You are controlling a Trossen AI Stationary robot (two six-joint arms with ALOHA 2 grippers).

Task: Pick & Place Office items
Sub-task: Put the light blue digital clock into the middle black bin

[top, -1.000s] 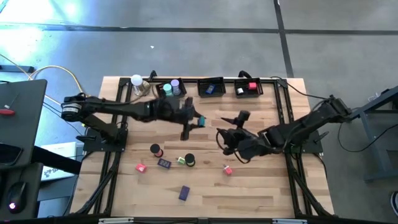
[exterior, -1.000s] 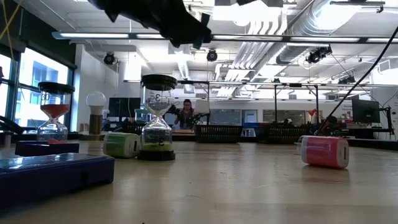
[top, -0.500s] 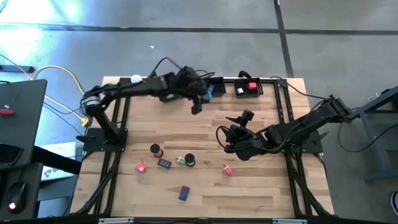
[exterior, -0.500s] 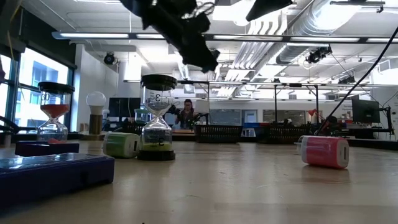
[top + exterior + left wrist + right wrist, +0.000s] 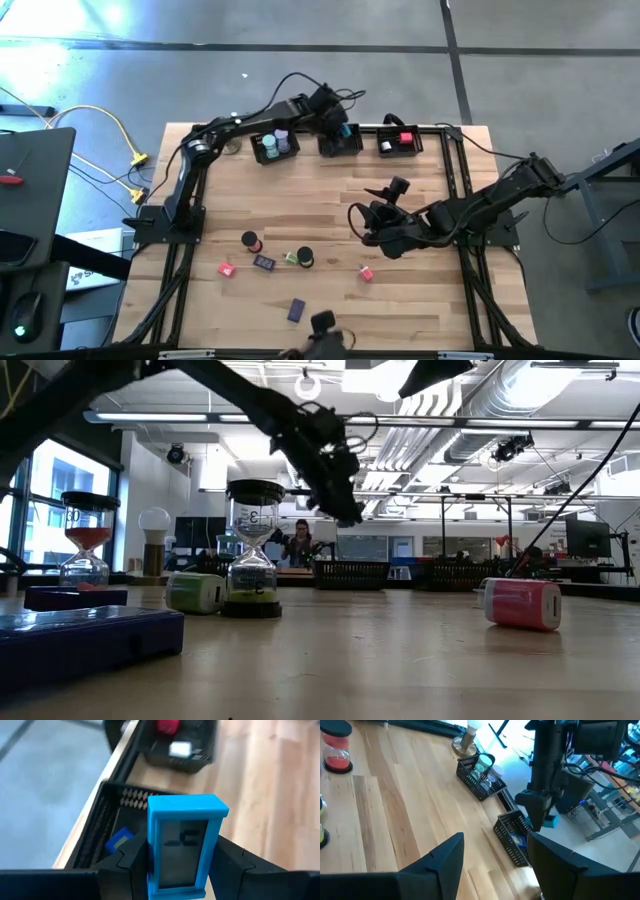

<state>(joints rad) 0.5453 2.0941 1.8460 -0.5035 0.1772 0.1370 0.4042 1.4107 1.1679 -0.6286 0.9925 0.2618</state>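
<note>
My left gripper [image 5: 345, 131] is shut on a blue block with a grey face [image 5: 186, 845]. It hangs over the middle black tray [image 5: 330, 148] at the far edge, where a blue bit [image 5: 119, 841] lies. My right gripper [image 5: 495, 865] stands open above the table's middle [image 5: 366, 226], with nothing between its fingers. On the near half of the table stand a red hourglass [image 5: 250, 241] and a green one [image 5: 301, 258]. Around them lie two pink blocks [image 5: 227, 269] [image 5: 366, 272] and two purple blocks [image 5: 264, 262] [image 5: 296, 311]. My left gripper pinches the blue block by its two narrow sides [image 5: 151, 865], one finger [image 5: 127, 865] on each. The fingers slant down toward the table's right side. The block stands upright between them, lifted clear above the middle tray's rim [image 5: 107, 795].
The left tray [image 5: 262, 152] holds lilac and teal cylinders. The right tray [image 5: 400, 150] holds a red block and a white roll. A white ball lamp [image 5: 467, 740] stands at the far left corner. A dark shape [image 5: 322, 322] shows at the near edge.
My left gripper has swung from over the table's middle toward the far edge and a little right, and now stands over the middle tray. The blue block stays held between its fingers. A dark shape has come in at the table's near edge.
</note>
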